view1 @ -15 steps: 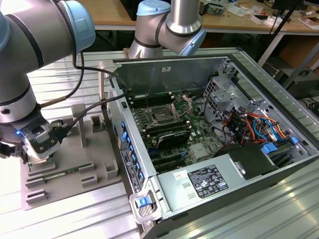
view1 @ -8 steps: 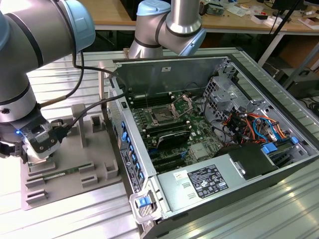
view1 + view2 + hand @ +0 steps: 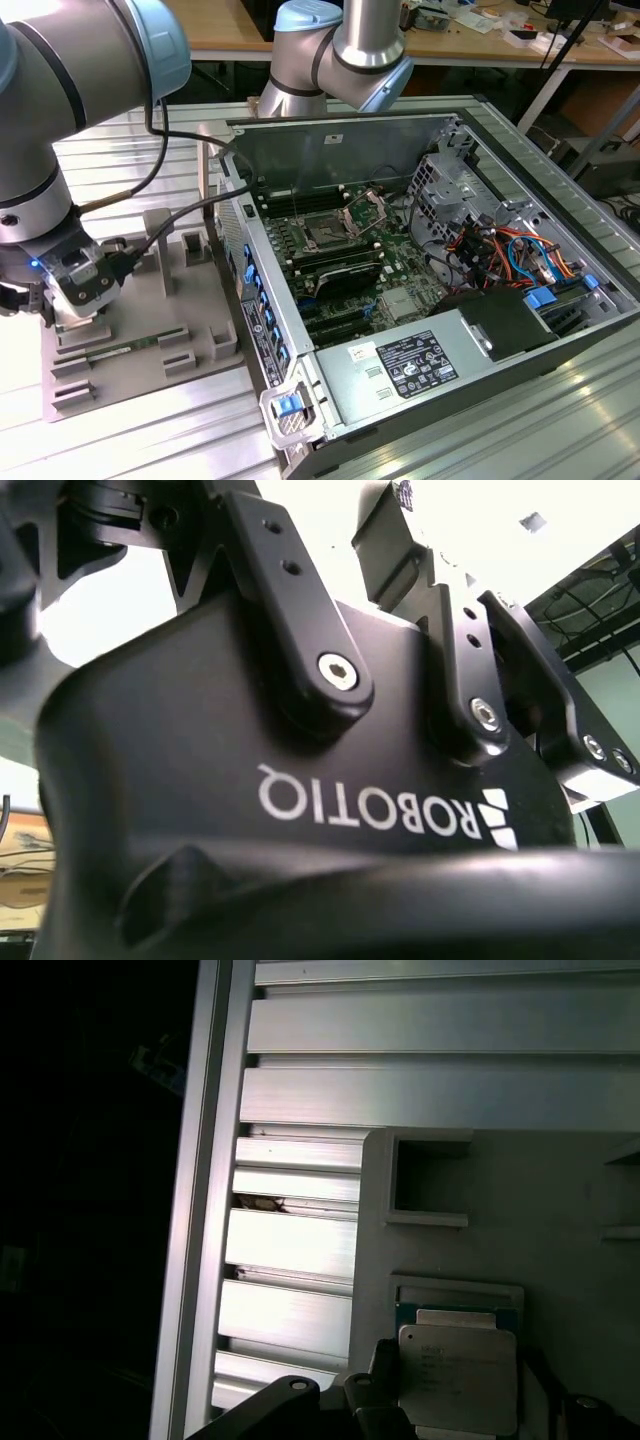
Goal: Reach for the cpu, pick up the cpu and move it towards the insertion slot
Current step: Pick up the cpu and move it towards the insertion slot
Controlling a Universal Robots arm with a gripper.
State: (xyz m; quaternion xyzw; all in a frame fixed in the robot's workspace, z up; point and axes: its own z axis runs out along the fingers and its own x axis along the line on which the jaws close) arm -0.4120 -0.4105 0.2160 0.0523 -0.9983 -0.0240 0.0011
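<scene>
- Cpu (image 3: 458,1375), the small flat square chip with a silvery-white metal top, lies flat in a recess of the grey plastic tray (image 3: 560,1210) on the ribbed aluminium counter (image 3: 300,1240)
- My tool (image 3: 82,285) hangs low over the cpu; it is about half open, but I cannot tell whether it grips anything
- I judge a clean grasp needs the tool square to the chip's edges and a level, straight lift
- Insertion slot (image 3: 325,232), the dark square socket with a shiny frame, sits well apart
</scene>
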